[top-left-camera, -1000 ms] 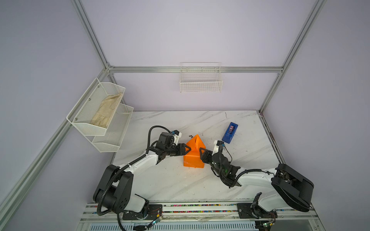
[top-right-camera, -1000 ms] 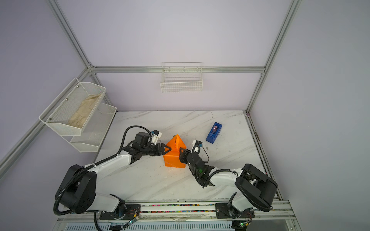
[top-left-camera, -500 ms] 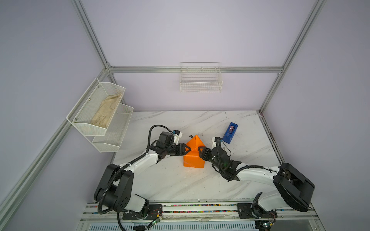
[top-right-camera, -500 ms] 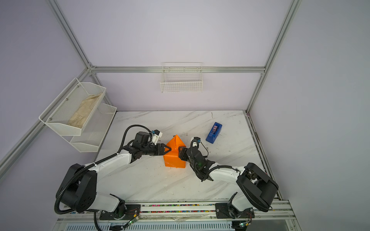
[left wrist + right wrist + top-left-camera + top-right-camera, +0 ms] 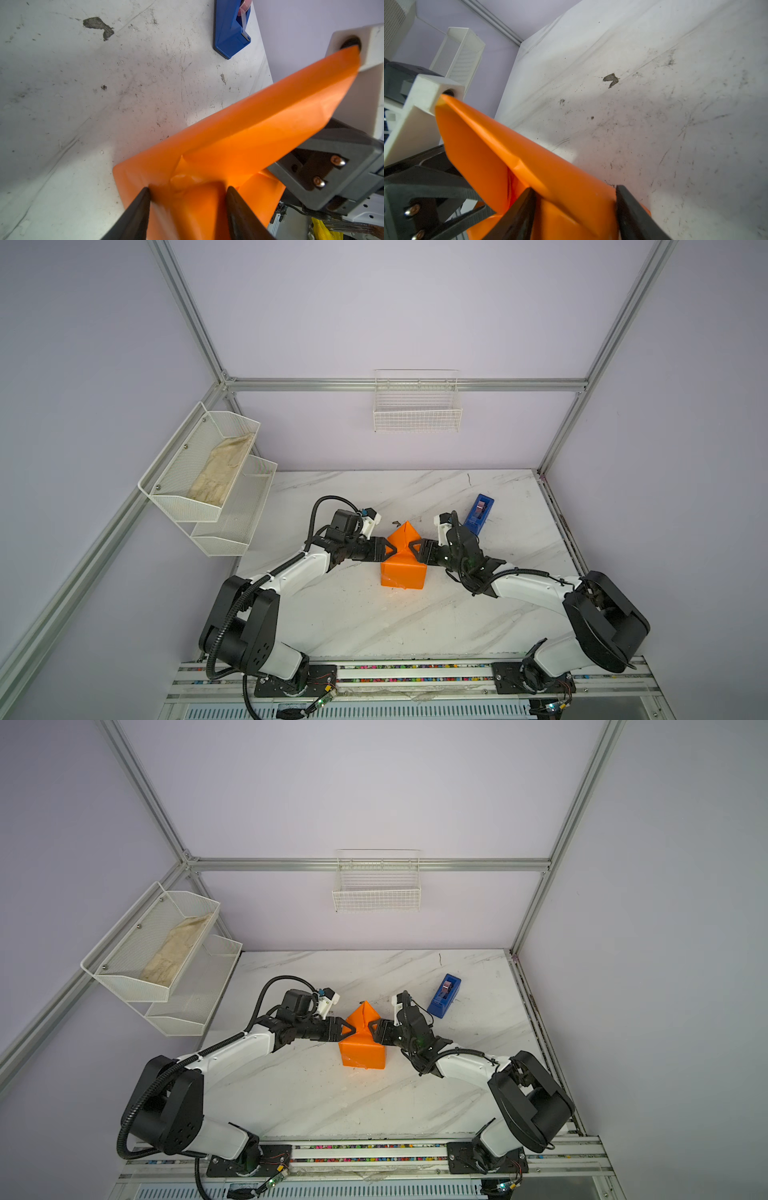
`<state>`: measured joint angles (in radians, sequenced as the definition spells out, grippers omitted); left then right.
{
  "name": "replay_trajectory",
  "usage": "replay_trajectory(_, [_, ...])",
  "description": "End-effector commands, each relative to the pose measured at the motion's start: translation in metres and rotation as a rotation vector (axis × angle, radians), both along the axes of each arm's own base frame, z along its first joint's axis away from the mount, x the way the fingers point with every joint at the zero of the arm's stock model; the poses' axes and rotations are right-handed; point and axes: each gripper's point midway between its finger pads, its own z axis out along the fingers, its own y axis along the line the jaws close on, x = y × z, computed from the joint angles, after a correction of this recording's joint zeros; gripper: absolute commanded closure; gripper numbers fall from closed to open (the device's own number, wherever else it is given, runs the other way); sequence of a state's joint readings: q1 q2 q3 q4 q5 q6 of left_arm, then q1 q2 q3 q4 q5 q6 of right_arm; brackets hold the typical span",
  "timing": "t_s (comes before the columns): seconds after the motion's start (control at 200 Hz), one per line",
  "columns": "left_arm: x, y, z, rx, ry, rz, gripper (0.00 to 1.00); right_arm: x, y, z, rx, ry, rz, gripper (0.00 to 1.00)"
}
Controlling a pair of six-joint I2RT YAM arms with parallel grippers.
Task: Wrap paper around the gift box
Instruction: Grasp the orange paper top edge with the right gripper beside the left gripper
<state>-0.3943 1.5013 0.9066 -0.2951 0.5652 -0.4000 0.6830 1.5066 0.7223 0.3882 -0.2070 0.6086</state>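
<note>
In both top views we look down from high onto the white marble tabletop; our wrist cameras sit close, facing each other across the folded orange paper.

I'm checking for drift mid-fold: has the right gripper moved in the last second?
Yes. In a top view the right gripper has shifted rearward, its wrist drawing closer to the tape dispenser, which has stayed put.

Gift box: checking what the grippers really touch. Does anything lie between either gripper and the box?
Yes, the orange paper. It covers the gift box completely, so no box surface shows. The left gripper and right gripper sit on opposite sides, and each straddles paper-covered folds, so they meet only paper.
</note>
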Motion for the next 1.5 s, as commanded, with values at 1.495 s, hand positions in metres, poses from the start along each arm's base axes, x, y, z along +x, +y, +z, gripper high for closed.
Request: replay_trajectory(1.495, [-0.014, 0.005, -0.006, 0.177, 0.163, -0.089, 0.39, -0.029, 0.037, 0.025, -0.066, -0.200, 0.496, 0.76])
